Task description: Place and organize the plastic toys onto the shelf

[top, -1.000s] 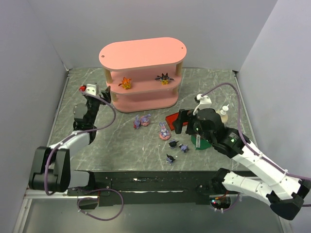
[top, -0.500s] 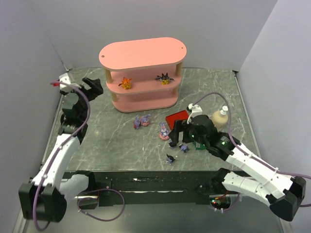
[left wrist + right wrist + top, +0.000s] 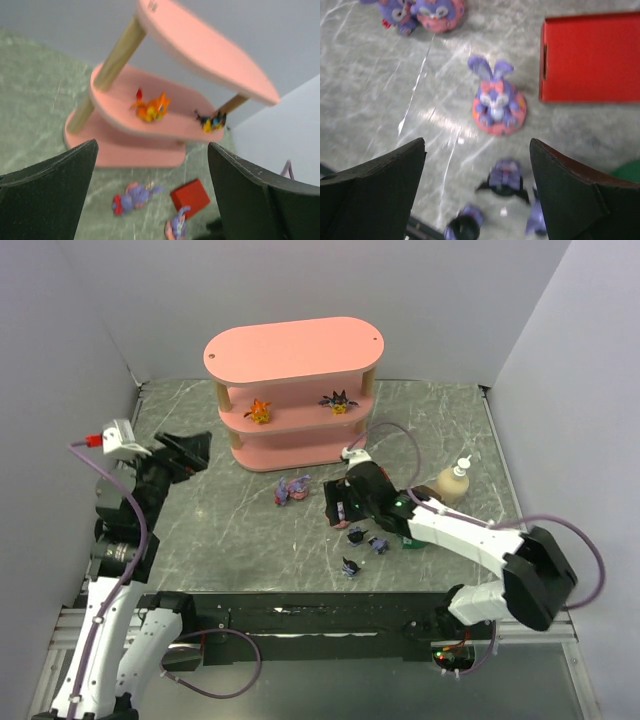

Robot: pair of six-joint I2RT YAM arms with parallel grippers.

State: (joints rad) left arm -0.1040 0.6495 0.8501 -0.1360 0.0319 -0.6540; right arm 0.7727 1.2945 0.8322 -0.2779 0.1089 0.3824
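Note:
The pink shelf stands at the back; it also shows in the left wrist view. An orange toy and a spiky black-and-yellow toy stand on its middle tier. Two lilac-pink toys lie together on the table. A third lilac-pink bunny toy stands just ahead of my open, empty right gripper, which hovers over it. Three dark pointed-ear toys lie near it. My left gripper is open and empty, raised left of the shelf.
A flat red box lies right of the bunny toy, mostly hidden by the right arm in the top view. A green cylinder sits under the right arm. A small bottle stands at the right. Grey walls close in the table.
My right gripper has moved left over the lilac bunny and the dark toys. My left arm has drawn back and up, its gripper now lower in the top view. No toy has moved.

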